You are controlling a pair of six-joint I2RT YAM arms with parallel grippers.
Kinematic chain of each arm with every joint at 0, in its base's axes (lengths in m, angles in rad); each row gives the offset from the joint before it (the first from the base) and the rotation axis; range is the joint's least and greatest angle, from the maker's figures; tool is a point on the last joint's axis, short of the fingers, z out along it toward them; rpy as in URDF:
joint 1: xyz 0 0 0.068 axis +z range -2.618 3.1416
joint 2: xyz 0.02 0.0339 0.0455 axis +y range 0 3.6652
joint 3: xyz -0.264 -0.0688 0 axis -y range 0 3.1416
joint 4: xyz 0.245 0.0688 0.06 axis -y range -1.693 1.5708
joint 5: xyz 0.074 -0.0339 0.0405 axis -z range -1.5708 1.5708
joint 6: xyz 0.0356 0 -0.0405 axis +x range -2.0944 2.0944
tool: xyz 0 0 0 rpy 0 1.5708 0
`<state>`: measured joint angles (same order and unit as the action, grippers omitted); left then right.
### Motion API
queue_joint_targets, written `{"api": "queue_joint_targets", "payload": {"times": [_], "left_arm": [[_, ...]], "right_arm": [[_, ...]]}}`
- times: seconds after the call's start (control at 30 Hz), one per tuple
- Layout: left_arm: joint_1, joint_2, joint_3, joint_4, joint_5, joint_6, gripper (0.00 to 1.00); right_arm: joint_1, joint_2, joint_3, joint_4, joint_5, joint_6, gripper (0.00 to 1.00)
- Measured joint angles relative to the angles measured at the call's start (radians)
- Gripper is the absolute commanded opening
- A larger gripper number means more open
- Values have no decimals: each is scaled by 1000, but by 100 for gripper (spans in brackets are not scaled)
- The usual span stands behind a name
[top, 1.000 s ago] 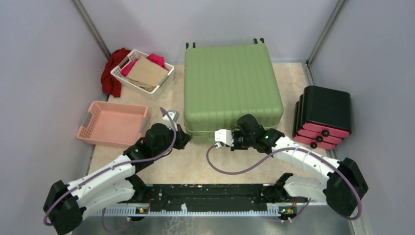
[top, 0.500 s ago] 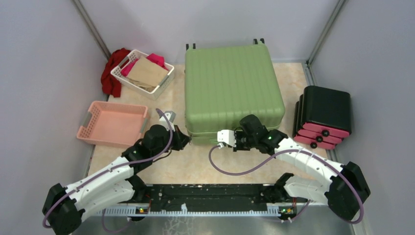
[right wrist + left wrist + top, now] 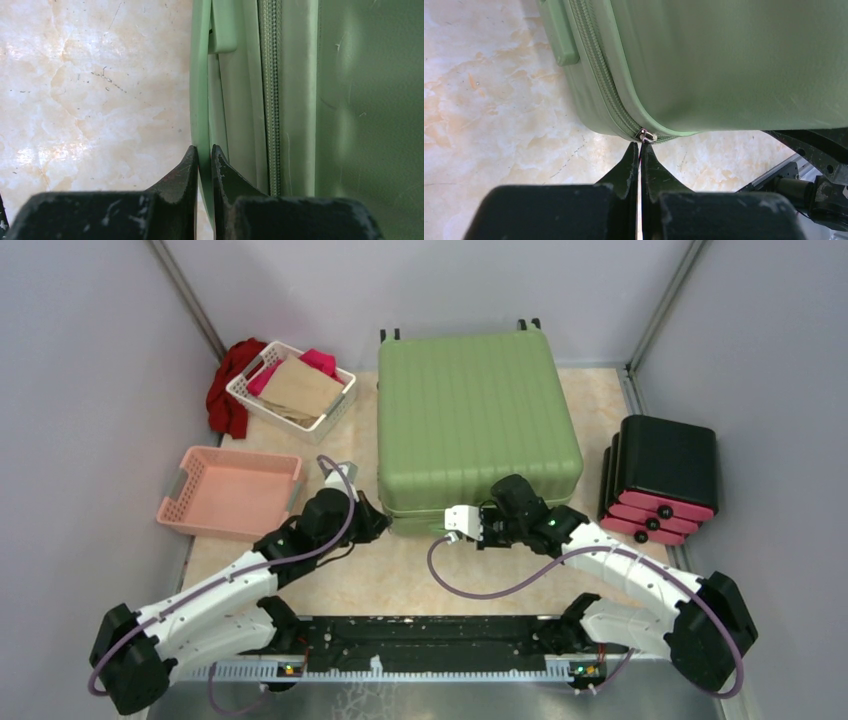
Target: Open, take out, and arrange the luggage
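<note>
1. Over the past second the left arm has edged up and to the left along the near side of the green suitcase (image 3: 475, 415). The right arm's wrist has slid slightly right, and the case has barely shifted.
2. The suitcase lies flat in the upper centre of the overhead view, ribbed shell up and wheels toward the back wall.
3. The left claw (image 3: 640, 150) is pinched fully shut on the zipper pull (image 3: 645, 135) at the case's lower-left corner, where the zipper (image 3: 596, 70) bends round.
4. The right claw (image 3: 204, 152) is closed to a narrow slit on the thin green handle (image 3: 200, 90) on the near side, just right of the left claw.
5. The job looks to be at its opening step. The zipper reads as parted along the near side, the lid is down and nothing has been taken out. Still to do are the rest of the unzipping, raising the lid, emptying and arranging.
6. Around the case are an empty pink basket (image 3: 240, 452) at middle left and a white basket (image 3: 335, 405) of folded cloth at upper left. A red cloth (image 3: 228, 390) lies beside the white basket, and stacked black-and-pink cases (image 3: 665, 475) stand at right.
</note>
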<state>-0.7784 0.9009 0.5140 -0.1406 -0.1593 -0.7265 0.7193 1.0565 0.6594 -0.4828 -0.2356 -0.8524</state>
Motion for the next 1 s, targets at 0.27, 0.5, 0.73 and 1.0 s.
{"api": "queue_joint_targets", "payload": {"times": [0.27,0.5,0.73,1.0], "left_arm": [[-6,32,38,-39,-15,24,0],[-6,-3,19,-50,-36,10,0],[-2,-27,-3,-54,-89,-31,0],[18,19,10,-35,-130,-26,0]], "right_arm": [[-1,-4,-5,6,-2,0,0],[-2,-6,-8,7,-2,0,0],[-2,-10,-11,11,-2,0,0],[-2,-9,-11,12,-2,8,0]]}}
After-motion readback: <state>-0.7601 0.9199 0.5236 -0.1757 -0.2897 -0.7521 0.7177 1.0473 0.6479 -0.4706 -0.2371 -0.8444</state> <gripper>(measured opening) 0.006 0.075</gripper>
